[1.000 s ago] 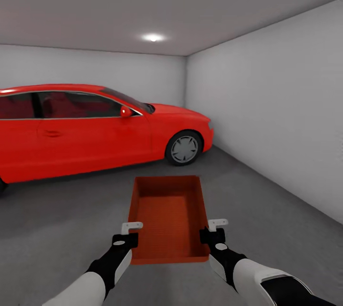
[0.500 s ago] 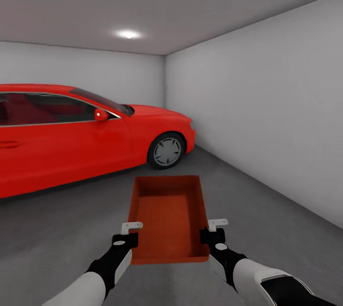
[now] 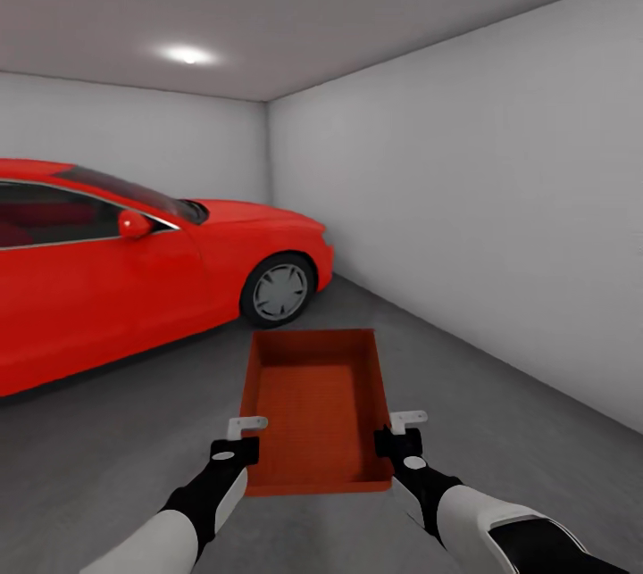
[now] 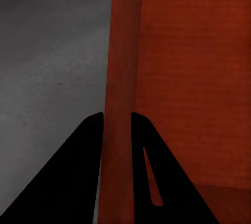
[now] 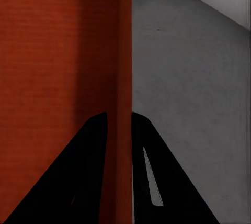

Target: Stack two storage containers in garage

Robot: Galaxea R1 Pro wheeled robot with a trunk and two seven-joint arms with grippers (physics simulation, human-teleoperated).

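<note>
- Nearest us, our left tool (image 3: 247,433) and right tool (image 3: 400,428) hold one storage container (image 3: 314,404) between them, carried above the floor (image 3: 500,431); each tool grips a long side wall near the end closest to our trunk.
- In the left wrist view, the two dark fingers (image 4: 78,177) of the left tool (image 4: 117,116) stand either side of the thin red-orange wall (image 4: 123,77), clamped on it, with grey concrete to one side and the container's flat bottom to the other.
- In the right wrist view, the right tool (image 5: 119,115) pinches the opposite wall (image 5: 124,51) in the same way.
- The container sits level and empty, its open side up, its long axis pointing away from us.
- Beyond it lies bare concrete; farther left stands the red car (image 3: 134,270), and a plain white wall (image 3: 482,199) runs along the right to the back corner.
- We judge the step in hand to be carrying this container into the garage. The next move calls for choosing open floor well apart from the car, lowering both arms together and keeping the container level.
</note>
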